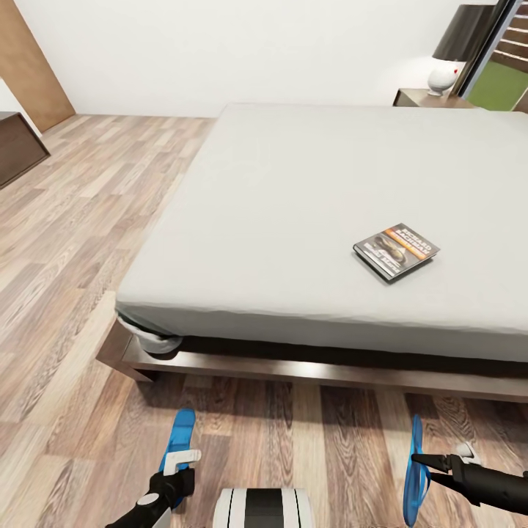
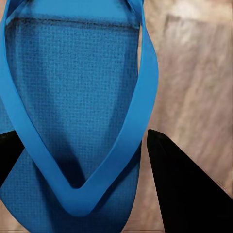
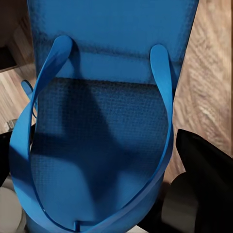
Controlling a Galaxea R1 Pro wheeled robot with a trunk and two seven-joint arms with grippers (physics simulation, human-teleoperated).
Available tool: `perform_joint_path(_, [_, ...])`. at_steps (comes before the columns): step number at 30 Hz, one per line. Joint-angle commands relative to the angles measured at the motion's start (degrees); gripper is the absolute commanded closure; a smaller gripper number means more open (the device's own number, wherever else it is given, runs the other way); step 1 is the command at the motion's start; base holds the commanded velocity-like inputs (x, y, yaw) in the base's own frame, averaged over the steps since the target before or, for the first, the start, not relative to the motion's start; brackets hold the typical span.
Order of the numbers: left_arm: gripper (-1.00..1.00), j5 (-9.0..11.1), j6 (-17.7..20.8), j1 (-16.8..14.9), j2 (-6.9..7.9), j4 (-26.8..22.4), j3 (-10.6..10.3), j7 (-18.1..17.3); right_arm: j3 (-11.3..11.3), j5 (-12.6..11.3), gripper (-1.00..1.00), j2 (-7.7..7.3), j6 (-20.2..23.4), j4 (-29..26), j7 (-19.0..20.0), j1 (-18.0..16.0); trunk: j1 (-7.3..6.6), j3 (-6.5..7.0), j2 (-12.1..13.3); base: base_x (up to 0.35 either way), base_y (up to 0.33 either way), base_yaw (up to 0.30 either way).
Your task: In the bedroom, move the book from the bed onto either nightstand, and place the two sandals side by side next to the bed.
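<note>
The book (image 1: 396,251), dark with an orange band, lies flat on the grey mattress of the bed (image 1: 293,191), near its front right. A nightstand (image 1: 422,97) with a lamp stands at the bed's far right corner. One blue sandal (image 1: 179,437) is held up off the floor in front of the bed; my left gripper (image 1: 178,463) is shut on its near end, its black fingers (image 2: 184,189) either side of the strap (image 2: 141,121). The other sandal (image 1: 415,477) stands on edge at the right, lifted, with my right gripper (image 1: 421,460) shut on it. Its sole (image 3: 102,145) is close up in the right wrist view.
The dark wooden bed frame (image 1: 308,370) runs across just beyond both sandals. Wood floor (image 1: 81,242) stretches to the left of the bed. A dark low bench (image 1: 18,147) sits at the far left wall. My white base (image 1: 264,510) shows between the arms.
</note>
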Motion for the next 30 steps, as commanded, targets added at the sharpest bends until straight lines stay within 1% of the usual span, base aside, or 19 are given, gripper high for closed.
perform_joint_path(1, [1.00,-0.67,-0.19,-0.03,-0.03,0.03,0.39,0.08,-0.05,-0.25,1.00,-0.01,0.40,0.00,0.00,-0.02,0.01,-0.26,-0.03,0.000,0.000,0.000])
perform_joint_path(11, [1.00,-0.74,-0.19,-0.03,-0.03,0.03,0.40,0.08,-0.07,-0.25,1.00,-0.01,0.40,0.00,0.00,-0.01,0.27,-2.48,-0.16,0.000,0.000,0.000])
perform_joint_path(21, [1.00,-0.75,-0.19,-0.03,-0.03,0.03,0.40,0.08,-0.04,-0.25,1.00,-0.01,0.40,0.00,0.00,-0.01,0.27,-2.48,-0.16,0.000,0.000,0.000])
perform_joint_path(25, [1.00,-0.75,-0.19,-0.03,-0.06,0.03,0.37,0.08,-0.04,-0.25,1.00,-0.01,0.40,0.00,0.00,-0.01,0.37,-3.36,-0.22,0.000,0.000,0.000])
perform_joint_path(30, [1.00,-0.75,-0.19,-0.03,-0.11,0.03,0.32,0.08,-0.04,-0.25,1.00,-0.01,0.40,0.00,0.00,-0.01,0.37,-3.36,-0.22,0.000,0.000,0.000])
